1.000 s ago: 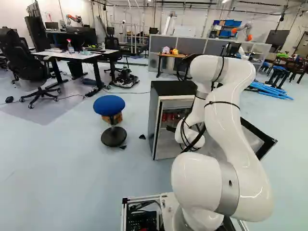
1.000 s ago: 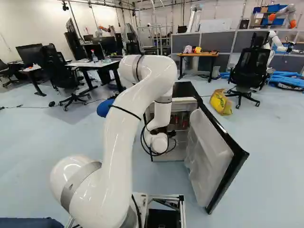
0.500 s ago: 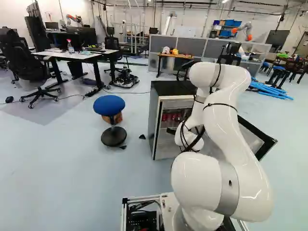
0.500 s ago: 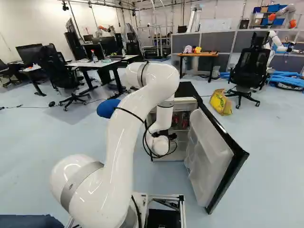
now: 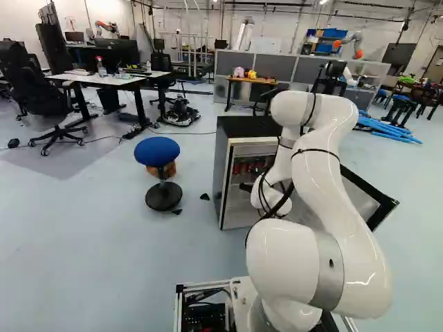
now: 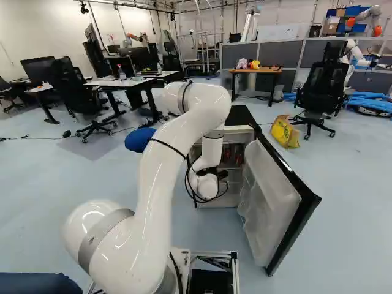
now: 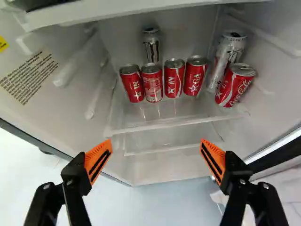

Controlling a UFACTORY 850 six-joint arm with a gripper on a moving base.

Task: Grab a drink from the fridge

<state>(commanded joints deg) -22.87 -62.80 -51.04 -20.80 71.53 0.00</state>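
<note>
The claw of the white arm is poked into the mini fridge, its two fingers spread wide, with the orange pads well apart and nothing held between them. Ahead of it, past the gap between its tips, drinks stand on a shelf. I count four short red soda cans in a row close together, silver-rimmed, with white lettering and little star shapes on some; one has much denser pale print than its neighbours. Behind that one rises a taller silver can with dark markings. Off one end of the row, by the fridge's side wall, there's a lone red can, wrapped in a white ribbon and script, and just behind it a tall pale can patterned in black and red.

The fridge door hangs wide open beside the arm. On its other side, out on the floor, I see a blue-topped stool; farther back, a yellow bag sits near a black office chair.
</note>
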